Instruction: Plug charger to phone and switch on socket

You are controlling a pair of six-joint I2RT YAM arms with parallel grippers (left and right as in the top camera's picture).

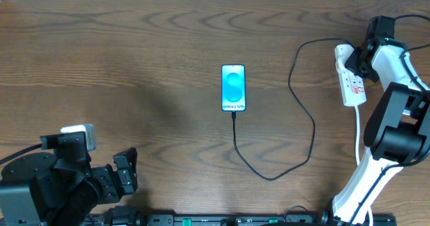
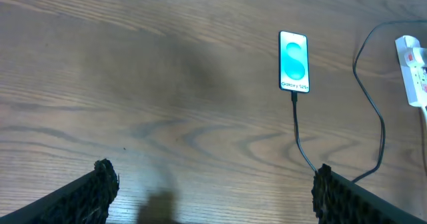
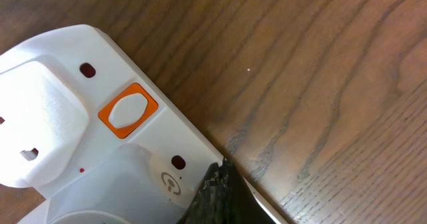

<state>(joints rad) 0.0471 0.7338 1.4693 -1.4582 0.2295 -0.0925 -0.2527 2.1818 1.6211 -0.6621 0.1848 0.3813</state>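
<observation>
Right claw tips together over cropped socket, charger joined to phone

**Table**: dark brown wood with a pronounced grain, smooth, low satin sheen; lies beneath both grippers.

**Socket**: white moulded plastic, smooth and faintly glossy; directly under the right gripper.

**Switch**: pale plastic button in an orange plastic surround, matt.

**Right gripper fingers**: black, coarse and granular, matt.

**Left gripper** **fingers**: the same black, rough-grained, matt surface.

**Phone**: glossy, glass-like screen in a black frame; well ahead of the left gripper.

**Charger**: thin black cable with a smooth matt sheath; whether rubber or plastic cannot be told.

**Right arm shell**: white plastic, smooth, glossy.
</observation>
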